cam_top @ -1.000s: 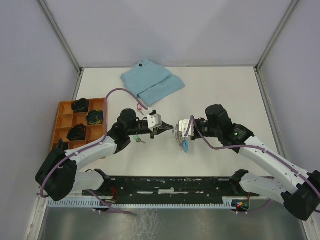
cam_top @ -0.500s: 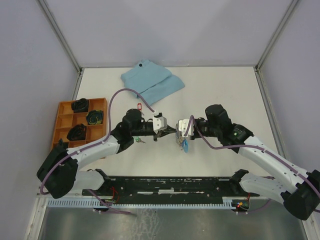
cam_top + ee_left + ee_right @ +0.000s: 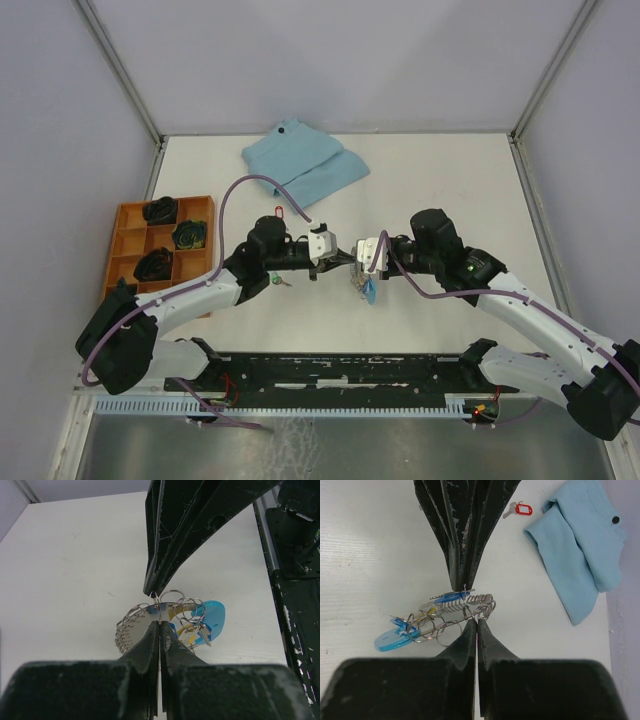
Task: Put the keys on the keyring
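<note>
The keyring (image 3: 358,280), a cluster of silver rings and chain links with a yellow tag, hangs well above the table between both grippers. My left gripper (image 3: 342,262) is shut on one of its thin rings (image 3: 159,611). My right gripper (image 3: 356,264) is shut on another ring (image 3: 479,615). The two sets of fingertips almost touch. A blue oval tag (image 3: 211,617) hangs among the rings and also shows in the right wrist view (image 3: 392,639). The red-tagged key (image 3: 279,211) lies on the table behind the left arm (image 3: 518,509). A green-tagged key (image 3: 279,282) peeks out beneath the left arm.
A folded light-blue cloth (image 3: 303,162) lies at the back of the table (image 3: 585,540). An orange compartment tray (image 3: 128,240) holding dark items stands at the left edge. The black base rail (image 3: 330,370) runs along the near edge.
My left gripper has moved right, up to the right gripper, and now pinches a ring of the keyring. The right arm and keyring have hardly moved.
</note>
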